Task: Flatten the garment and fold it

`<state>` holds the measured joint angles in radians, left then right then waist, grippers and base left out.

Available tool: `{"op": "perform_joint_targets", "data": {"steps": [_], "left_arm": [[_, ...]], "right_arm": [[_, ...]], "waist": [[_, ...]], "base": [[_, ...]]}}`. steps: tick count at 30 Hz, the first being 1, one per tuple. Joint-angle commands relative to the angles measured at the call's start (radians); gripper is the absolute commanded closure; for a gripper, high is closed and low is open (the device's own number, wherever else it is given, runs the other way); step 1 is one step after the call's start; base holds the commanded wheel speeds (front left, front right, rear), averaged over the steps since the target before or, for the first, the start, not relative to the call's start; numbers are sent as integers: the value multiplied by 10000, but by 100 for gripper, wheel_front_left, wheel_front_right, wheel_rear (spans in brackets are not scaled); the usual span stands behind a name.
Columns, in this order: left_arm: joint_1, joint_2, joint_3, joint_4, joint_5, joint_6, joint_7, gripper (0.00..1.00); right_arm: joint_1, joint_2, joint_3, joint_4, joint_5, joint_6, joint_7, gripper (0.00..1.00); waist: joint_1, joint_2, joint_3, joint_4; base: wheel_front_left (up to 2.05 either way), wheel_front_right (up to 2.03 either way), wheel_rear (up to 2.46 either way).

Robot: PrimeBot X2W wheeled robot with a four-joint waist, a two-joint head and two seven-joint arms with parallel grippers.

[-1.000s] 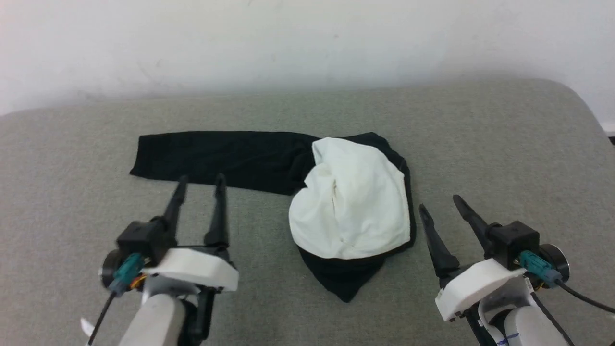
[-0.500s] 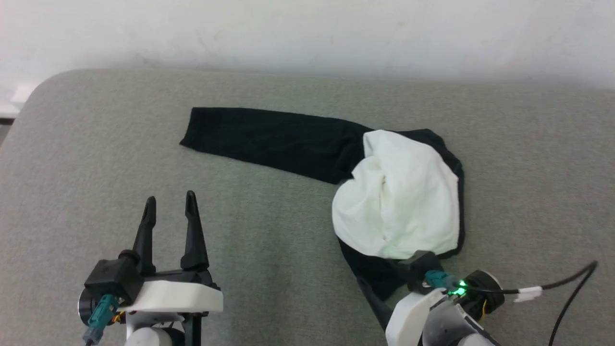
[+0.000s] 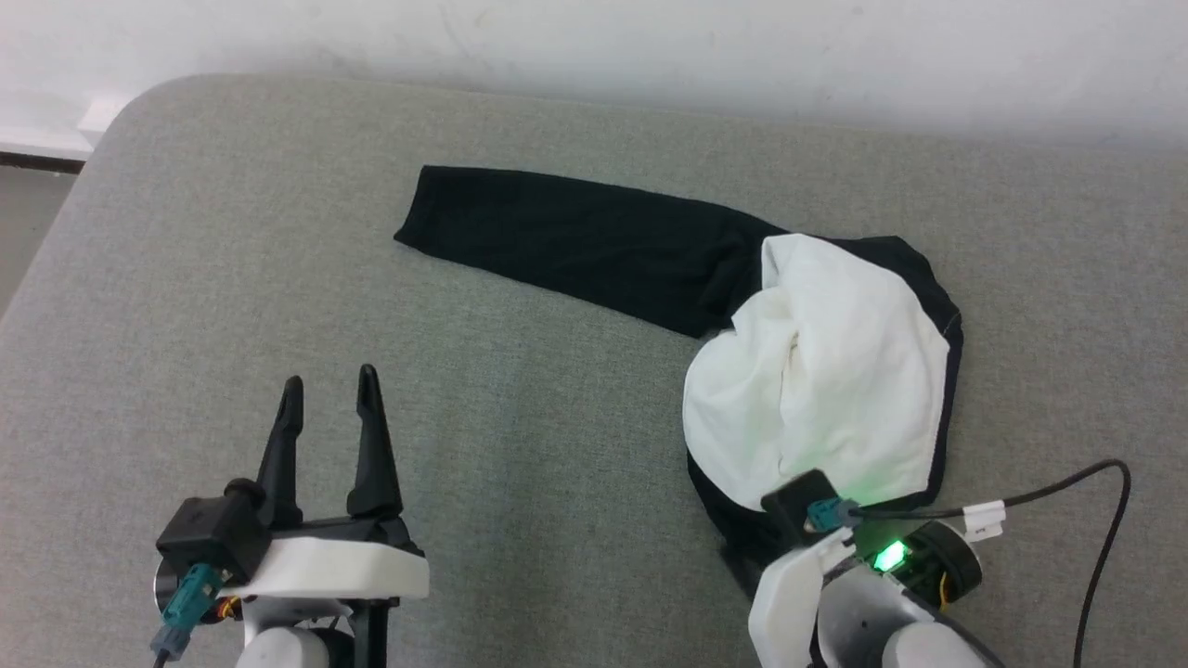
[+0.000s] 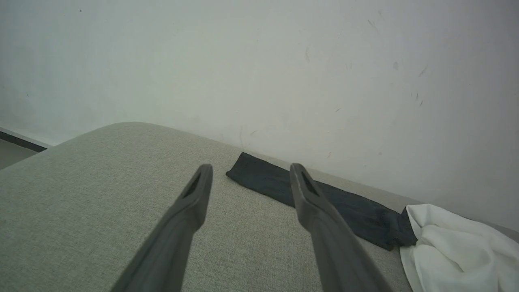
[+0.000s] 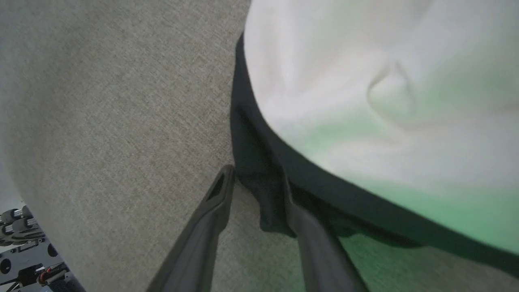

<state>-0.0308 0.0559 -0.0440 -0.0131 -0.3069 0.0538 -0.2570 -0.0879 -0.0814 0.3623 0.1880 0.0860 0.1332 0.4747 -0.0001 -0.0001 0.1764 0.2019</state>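
Observation:
The garment lies bunched on the grey cushion (image 3: 520, 408). Its white body (image 3: 826, 380) is heaped on black fabric, and one black sleeve (image 3: 575, 237) stretches flat to the far left. The chest print and the care labels are hidden. My right gripper (image 5: 257, 182) is open and points down at the garment's near black edge (image 5: 263, 202), with a black corner between its fingers. Its wrist (image 3: 835, 557) shows a green light. My left gripper (image 3: 329, 390) is open and holds nothing, well short of the sleeve (image 4: 324, 198).
A white wall (image 3: 594, 46) runs behind the cushion. The cushion's rounded left corner (image 3: 121, 111) drops to a floor strip with a dark baseboard (image 3: 37, 160). A black cable (image 3: 1067, 492) loops off my right wrist. Bare cushion lies between the two grippers.
The camera has turned, so the whole picture shifted right. My right gripper swung from beside the garment down onto its near black edge. My left gripper drew back from the sleeve.

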Motion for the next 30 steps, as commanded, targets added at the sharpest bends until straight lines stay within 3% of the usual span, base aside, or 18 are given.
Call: {"op": "perform_joint_targets", "data": {"steps": [1,3,11,18,24,30], "left_arm": [[-173,-53,4,-13,-38,32,-47,0],[-159,-54,3,-16,-57,35,-47,0],[-29,-55,51,64,108,-56,-47,0],[114,-56,146,132,302,-200,-47,0],[199,-56,105,178,377,-253,-47,0],[239,-56,9,228,395,-286,-47,0]], "right_arm": [[-33,-27,-94,348,-69,-25,138,64],[-80,47,-191,393,-53,-25,121,100],[39,234,-1033,-459,109,-25,-1215,100],[949,304,-3564,-2381,45,-25,-2206,100],[1670,309,-6482,-3000,-221,-25,-1545,100],[1953,310,-8473,-2358,-280,-25,-131,100]], "waist": [[1,1,37,-49],[1,1,36,-157],[1,1,-348,-820],[1,1,-755,-1421],[1,1,-914,-1793],[1,1,-918,-2022]], "base": [[0,0,0],[0,0,0],[0,0,0],[0,0,0],[0,0,0],[0,0,0]]}}
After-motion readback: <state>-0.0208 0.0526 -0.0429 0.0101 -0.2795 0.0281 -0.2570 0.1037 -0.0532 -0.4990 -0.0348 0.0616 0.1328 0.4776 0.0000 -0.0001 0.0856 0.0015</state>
